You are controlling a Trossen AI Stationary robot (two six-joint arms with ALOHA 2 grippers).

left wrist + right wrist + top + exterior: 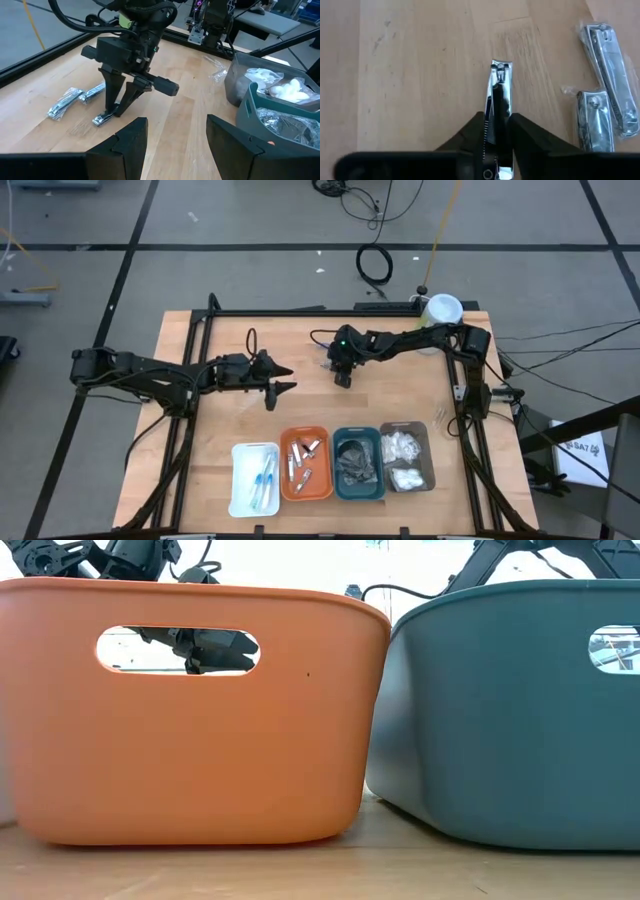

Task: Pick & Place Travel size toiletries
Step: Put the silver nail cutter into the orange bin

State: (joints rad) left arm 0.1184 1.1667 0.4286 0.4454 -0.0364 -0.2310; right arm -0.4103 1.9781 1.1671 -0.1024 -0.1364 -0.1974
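**Nail clipper pinched on the table**

At mid-table, the right gripper point(495, 145) is clamped on a silvery nail clipper point(498, 95) lying on the wood (two wrapped clippers point(602, 95) lie just beside). The left gripper point(283, 378) waits nearby, fingers apart, behind the orange tray point(290, 488).

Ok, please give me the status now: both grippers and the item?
Right gripper shut on a nail clipper, at the table. Left gripper open, empty, waiting nearby. Two wrapped clippers lie beside; nothing in the way.

The right gripper point(496, 131) pinches a silvery nail clipper point(498, 107) against the wooden table point(420, 60); two wrapped clippers point(600, 110) lie just beside it.
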